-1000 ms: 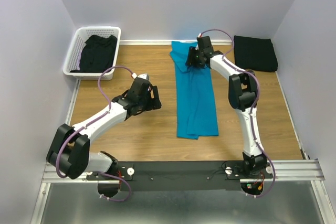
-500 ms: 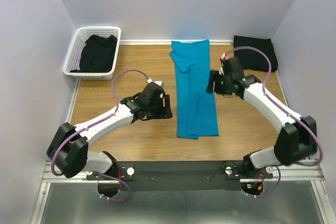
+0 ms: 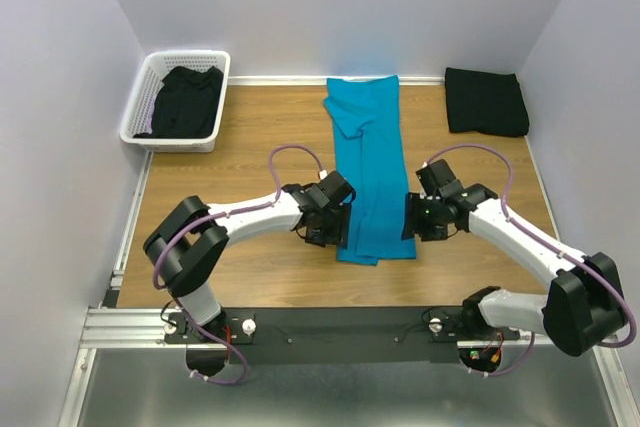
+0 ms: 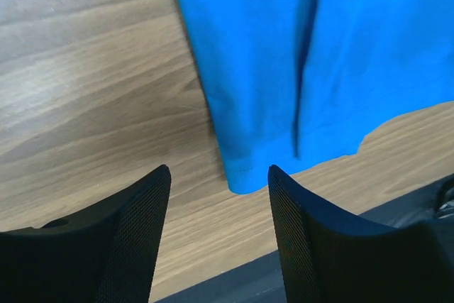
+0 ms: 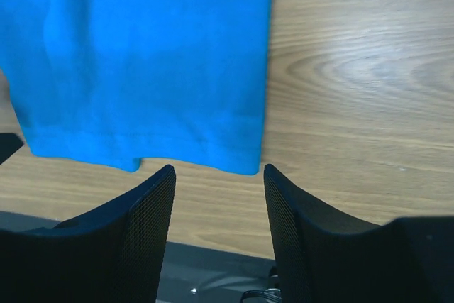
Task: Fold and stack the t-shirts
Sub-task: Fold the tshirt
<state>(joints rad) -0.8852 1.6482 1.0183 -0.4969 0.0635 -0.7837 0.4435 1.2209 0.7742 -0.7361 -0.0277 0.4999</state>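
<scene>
A bright teal-blue t-shirt [image 3: 372, 162] lies on the wooden table as a long narrow strip running from back to front. My left gripper [image 3: 337, 235] hovers at the strip's near left corner. In the left wrist view that corner [image 4: 245, 179] sits just ahead of the open gripper [image 4: 218, 175], with its tip showing between the fingertips. My right gripper [image 3: 411, 229] hovers at the near right corner, open [image 5: 219, 172] just short of the hem [image 5: 241, 164]. A folded black t-shirt [image 3: 486, 100] rests at the back right. Another black t-shirt [image 3: 185, 100] lies crumpled in the basket.
The white lattice basket [image 3: 188, 55] stands at the back left corner. Walls close in the table on three sides. The black mounting rail [image 3: 340, 322] runs along the near edge, just behind both grippers.
The right arm came from the shirt's far collar end down its right side to the near corner. The left arm swung right and forward to the near left corner, its jaws narrowing somewhat.
</scene>
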